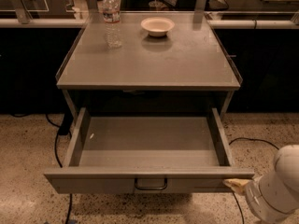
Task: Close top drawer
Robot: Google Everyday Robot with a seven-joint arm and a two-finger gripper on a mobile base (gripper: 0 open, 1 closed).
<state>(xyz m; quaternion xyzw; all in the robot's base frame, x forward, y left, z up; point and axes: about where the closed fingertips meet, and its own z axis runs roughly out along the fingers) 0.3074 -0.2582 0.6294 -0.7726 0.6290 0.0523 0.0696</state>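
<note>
The top drawer [149, 149] is pulled fully out of the grey metal cabinet and is empty inside. Its flat front panel [103, 185] faces me, with a small dark loop handle [151, 185] at its centre. My gripper [235, 185] is at the lower right, on a white arm [275, 190]. Its pale tip touches or nearly touches the right end of the drawer front. The lower drawers are hidden under the open one.
A clear water bottle [111, 20] and a cream bowl [157, 26] stand at the back of the cabinet top [149, 59]. Black cables [58, 139] lie on the speckled floor at both sides. A counter rail [37, 23] runs behind.
</note>
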